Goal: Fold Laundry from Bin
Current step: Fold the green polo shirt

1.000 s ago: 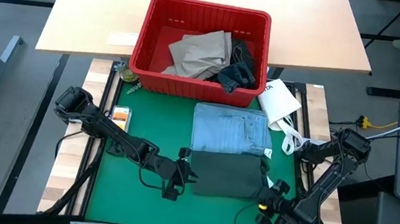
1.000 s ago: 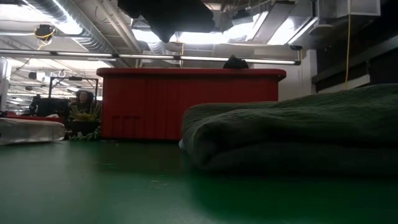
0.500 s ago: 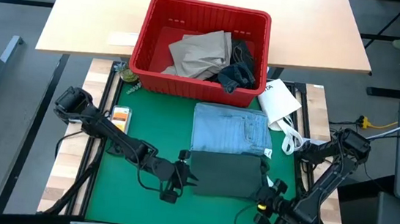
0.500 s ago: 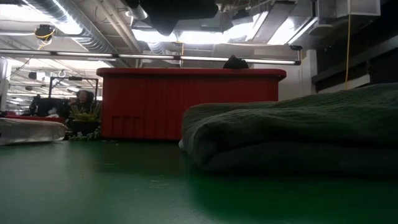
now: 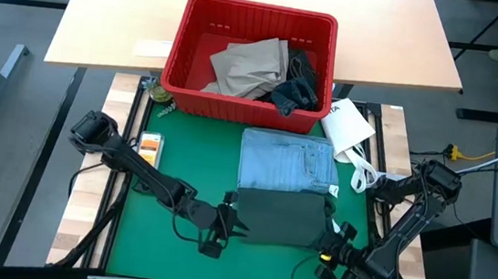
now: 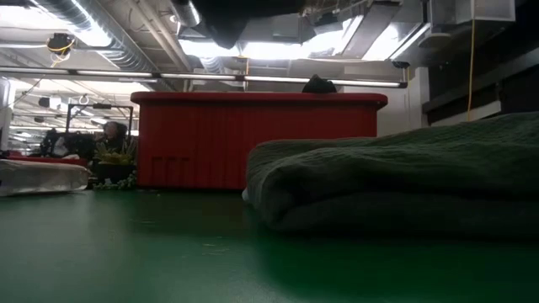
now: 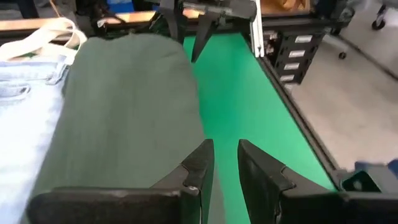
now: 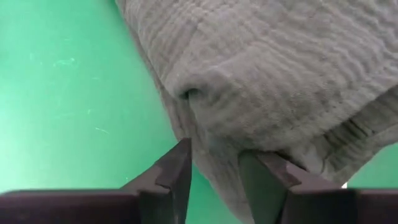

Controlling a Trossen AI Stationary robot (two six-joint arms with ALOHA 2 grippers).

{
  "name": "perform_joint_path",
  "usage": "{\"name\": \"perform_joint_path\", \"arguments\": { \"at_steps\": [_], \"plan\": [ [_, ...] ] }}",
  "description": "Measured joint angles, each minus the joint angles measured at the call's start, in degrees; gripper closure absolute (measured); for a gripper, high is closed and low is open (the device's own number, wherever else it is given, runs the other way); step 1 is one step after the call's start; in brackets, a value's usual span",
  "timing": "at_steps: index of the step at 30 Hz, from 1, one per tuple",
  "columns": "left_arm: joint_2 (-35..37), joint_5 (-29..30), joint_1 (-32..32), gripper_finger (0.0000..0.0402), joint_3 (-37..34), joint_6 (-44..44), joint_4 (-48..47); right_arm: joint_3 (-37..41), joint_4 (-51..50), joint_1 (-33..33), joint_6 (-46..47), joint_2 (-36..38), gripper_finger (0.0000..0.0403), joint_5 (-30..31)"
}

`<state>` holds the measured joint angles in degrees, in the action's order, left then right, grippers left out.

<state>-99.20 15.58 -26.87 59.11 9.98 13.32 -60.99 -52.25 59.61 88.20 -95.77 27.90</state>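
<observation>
A folded dark green garment (image 5: 283, 218) lies flat on the green mat, just near of a folded light blue garment (image 5: 288, 160). The red bin (image 5: 174, 59) stands at the far side and holds a tan garment (image 5: 252, 65) and a dark blue one (image 5: 295, 84). My left gripper (image 7: 225, 158) stands narrowly open at the green garment's left edge (image 7: 196, 106), with mat showing in the gap; whether it touches the cloth I cannot tell. My right gripper (image 8: 214, 162) is at the garment's right near corner, open at it. My right gripper has the thick folded edge (image 8: 217, 140) of the green garment between its two fingers, at the right near corner. It comes slanting down from the near right. The cloth there is folded over in more than one layer. The garment lies flat on the mat.
A white packet (image 5: 346, 126) and a white strap lie right of the bin. A small orange item (image 5: 148, 145) sits at the mat's left edge. Bare green mat (image 5: 184, 152) lies left of the folded garments. The bin rests on a pale wooden tabletop (image 5: 105, 16).
My left gripper has drifted slightly toward the near edge at the green garment's left side and has turned a little. The garments and my right arm stay where they were.
</observation>
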Motion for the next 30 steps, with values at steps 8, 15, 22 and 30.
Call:
{"name": "perform_joint_path", "arguments": {
  "at_steps": [8,15,22,30],
  "plan": [
    [-6.7,-0.1,0.7,0.0333,0.0,0.0,3.7,0.0,-0.1,0.0,0.0,0.0,0.0370,0.0],
    [-12.2,-0.2,0.7,0.0333,0.0,0.0,3.1,0.0,0.1,0.0,0.1,0.0,0.0386,0.6],
    [-14.5,-0.2,0.7,0.0333,0.1,0.2,-2.8,0.0,-0.4,0.0,0.2,0.0,0.0398,-8.8],
    [-14.4,-1.2,0.6,0.0333,0.2,0.5,-6.8,0.0,0.3,-0.1,0.2,0.0,0.0394,-14.9]
  ]
}}
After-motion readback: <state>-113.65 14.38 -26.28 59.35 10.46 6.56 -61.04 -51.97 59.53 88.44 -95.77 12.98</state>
